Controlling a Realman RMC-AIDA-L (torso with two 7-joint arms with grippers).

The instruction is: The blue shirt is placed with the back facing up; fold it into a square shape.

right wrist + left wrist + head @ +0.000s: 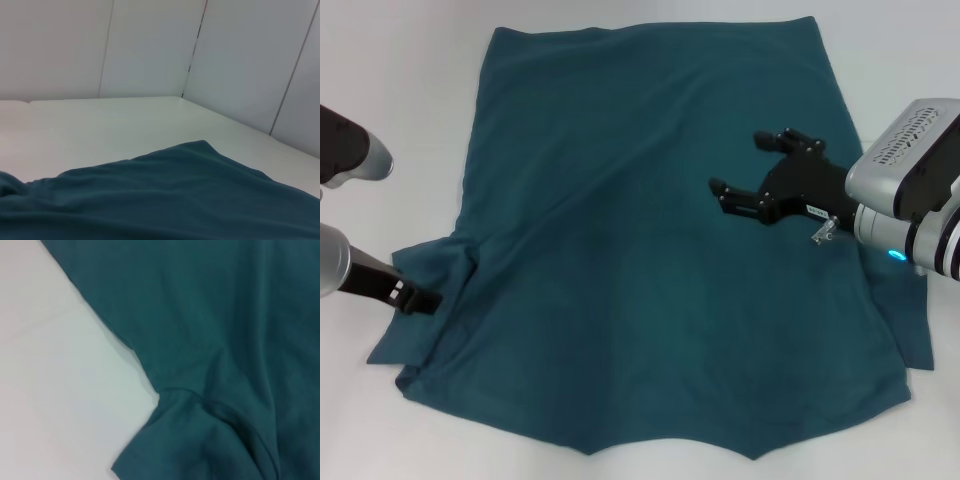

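The blue shirt [640, 250] lies spread flat on the white table [400, 60], hem at the far side. Its left sleeve [435, 265] is bunched. My left gripper [420, 298] hovers above that sleeve, its tip clear of the fabric. The left wrist view shows the sleeve [190, 440] and the shirt's side edge [125, 340] on the table. My right gripper [737, 165] hovers open over the shirt's right-middle with nothing between its fingers. A strip of fabric [912, 320] juts out below the right arm. The right wrist view shows shirt cloth [175, 200].
Bare white table [60, 390] surrounds the shirt on the left and far sides. White wall panels [150, 45] rise beyond the table's far edge in the right wrist view.
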